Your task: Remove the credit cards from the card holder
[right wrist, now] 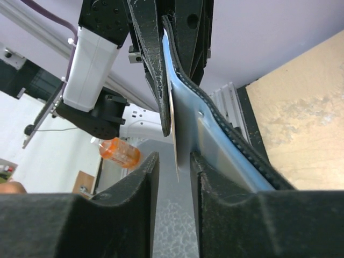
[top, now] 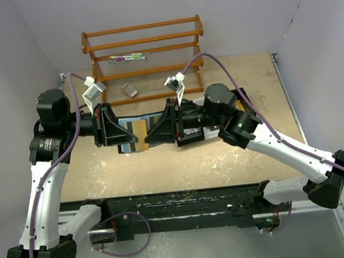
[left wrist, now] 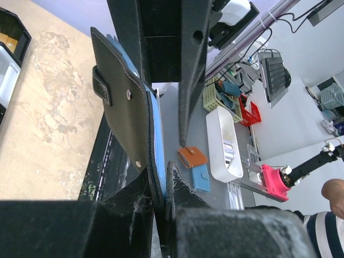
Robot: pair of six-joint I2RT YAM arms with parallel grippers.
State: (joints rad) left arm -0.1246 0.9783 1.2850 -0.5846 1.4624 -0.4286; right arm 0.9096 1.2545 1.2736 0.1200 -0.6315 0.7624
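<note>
Right claw (right wrist: pixel 174 167): jaws slightly apart, straddling the thin edge of an orange-tan card (right wrist: pixel 173 121), with a sliver of gap on each side.
Left claw (left wrist: pixel 159 189): clamped tight on the left end of the card holder (left wrist: pixel 124 107).
Card holder: held up above the table between both claws; black grained leather, pale stitching, strap with a metal snap, smooth blue lining.
Card: flat and stiff, sticking out of the lining toward the right.
Table (top: pixel 223 154): mottled tan board.
Rack (top: pixel 142 43): wooden, slatted, at the far side.
</note>
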